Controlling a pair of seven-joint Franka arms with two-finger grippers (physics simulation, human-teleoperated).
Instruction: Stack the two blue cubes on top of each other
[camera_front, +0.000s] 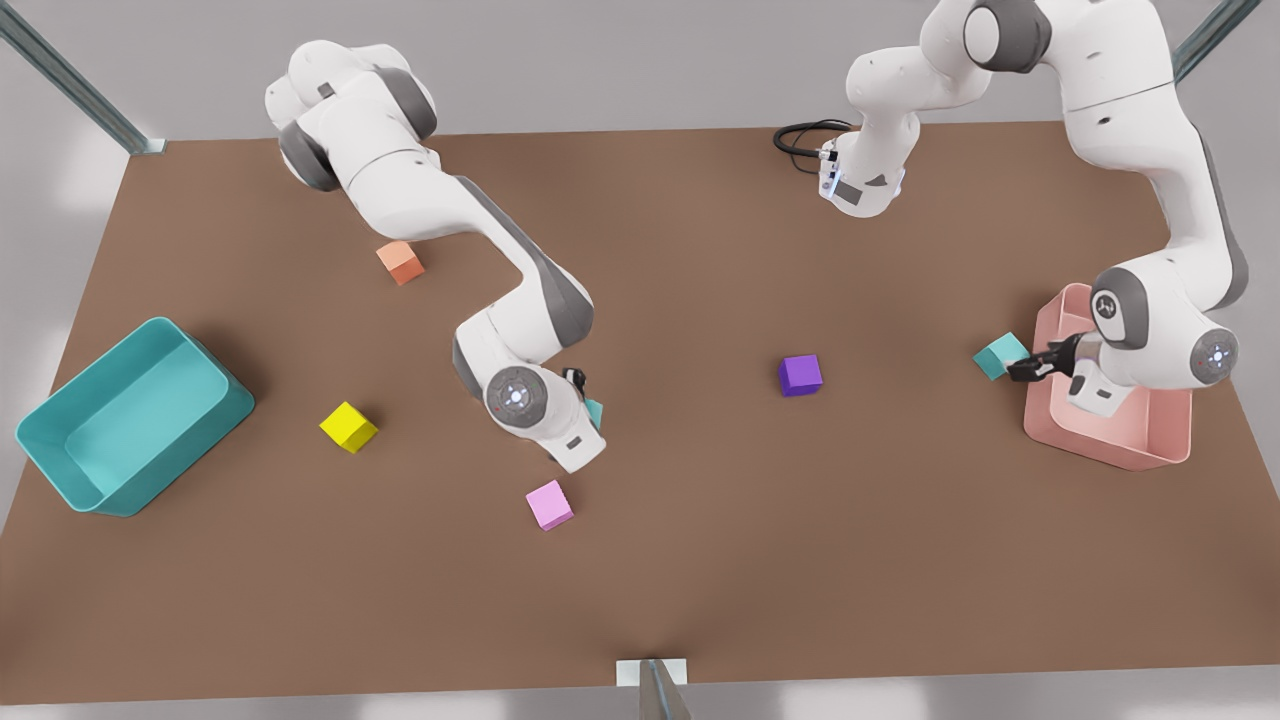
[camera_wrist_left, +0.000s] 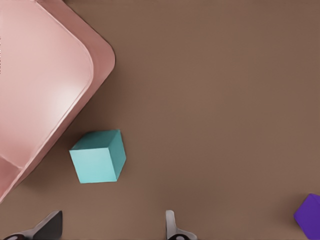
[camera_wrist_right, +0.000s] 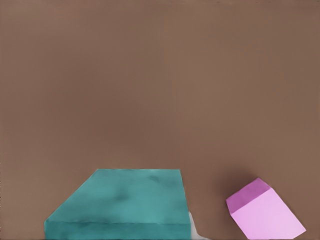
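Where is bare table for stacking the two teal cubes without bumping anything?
Free: the brown table between the small teal matte cube at the right gripper and the purple cube; also the long strip below the pink cube. Crowded: around the open left gripper, where the other teal cube sits beside the pink bin.

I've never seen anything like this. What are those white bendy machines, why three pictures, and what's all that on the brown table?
They are two robot arms. The wide picture looks down on the table; the others come from cameras on each arm's wrist. The left gripper, open, hovers by one blue cube beside the pink bin. The right gripper is at the other blue cube, close to a pink cube; whether it grips is unclear. Also there: a teal bin and yellow, orange and purple cubes.
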